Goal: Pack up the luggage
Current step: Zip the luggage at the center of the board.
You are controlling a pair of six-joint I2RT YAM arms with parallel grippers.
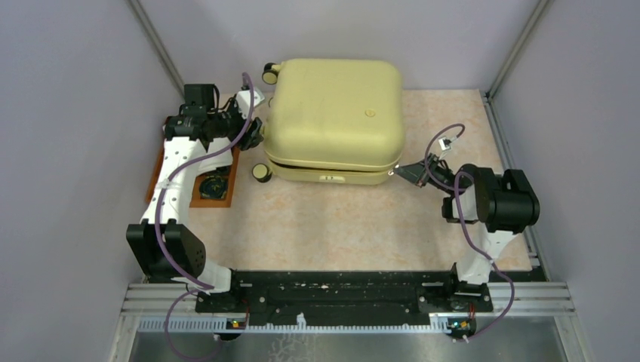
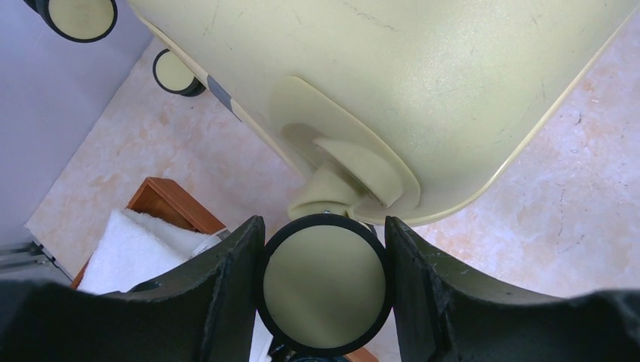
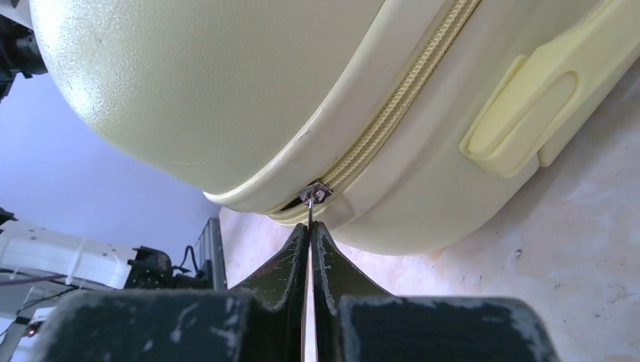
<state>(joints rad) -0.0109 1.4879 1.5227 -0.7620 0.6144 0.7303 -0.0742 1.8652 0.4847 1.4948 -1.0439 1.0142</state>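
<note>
On table [image 1: 340, 226]: one luggage [image 1: 336, 113], three wheels [image 2: 324, 283].

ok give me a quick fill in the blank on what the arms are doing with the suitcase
1. The right gripper is shut on the suitcase's ____.
2. The left gripper has a suitcase ____ clamped between its fingers.
3. In the wooden tray beside the suitcase lies a white ____.

Missing words: zipper pull; wheel; towel
</note>
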